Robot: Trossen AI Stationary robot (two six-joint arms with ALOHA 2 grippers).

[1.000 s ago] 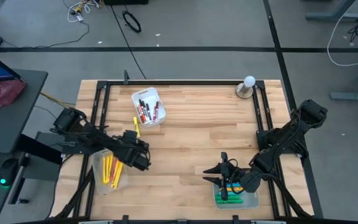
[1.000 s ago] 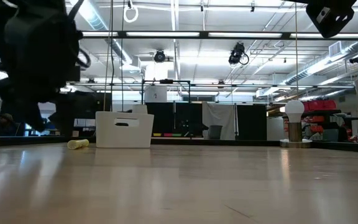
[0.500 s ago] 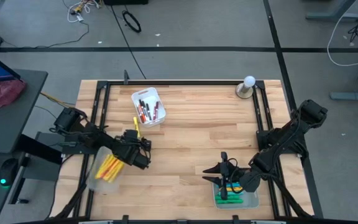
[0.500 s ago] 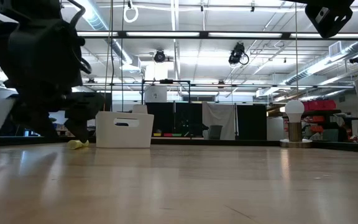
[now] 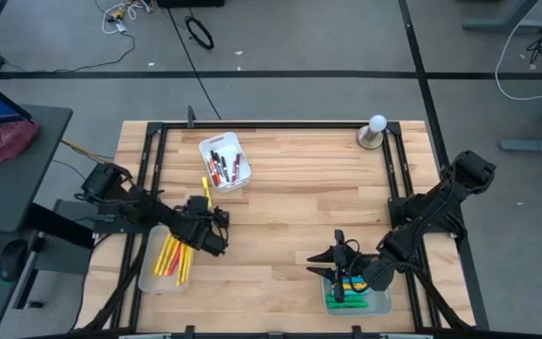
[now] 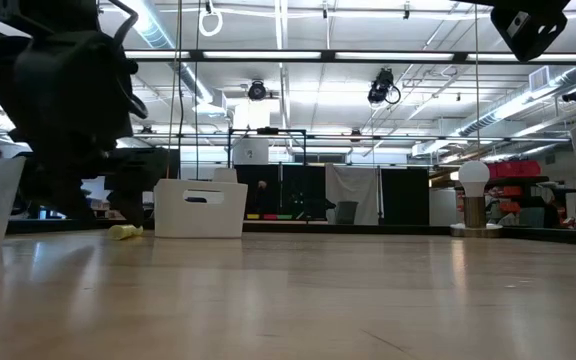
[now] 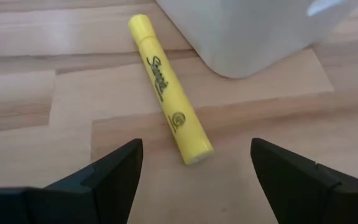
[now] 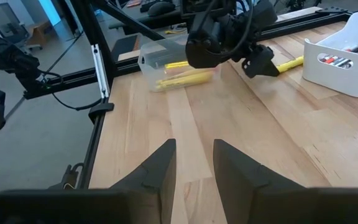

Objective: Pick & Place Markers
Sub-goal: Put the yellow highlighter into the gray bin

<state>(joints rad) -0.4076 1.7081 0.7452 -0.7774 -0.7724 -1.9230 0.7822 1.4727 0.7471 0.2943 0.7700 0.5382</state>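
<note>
A loose yellow marker (image 7: 166,87) lies flat on the wooden table (image 5: 290,207), just near of a white tray (image 5: 225,162) that holds red and dark markers. My left gripper (image 7: 194,152) hovers open on the marker's near side, slanting down toward it, with nothing between its fingers; in the high view my left gripper (image 5: 213,215) stands between that marker (image 5: 206,191) and a clear tray (image 5: 163,268) of yellow markers. My right gripper (image 5: 332,256) waits mostly shut above a tray (image 5: 358,294) of green and blue markers at the near right.
A white bulb on a round base (image 5: 374,132) stands at the far right corner. A black frame rail (image 5: 149,179) runs along the table's left side. Bare wood lies between the two arms.
The clear tray of yellow markers has been jolted: it tipped and shifted briefly, then settled flat again, with its markers now lying slanted instead of straight. My left gripper has rolled a little and dipped beside the loose yellow marker, staying open.
</note>
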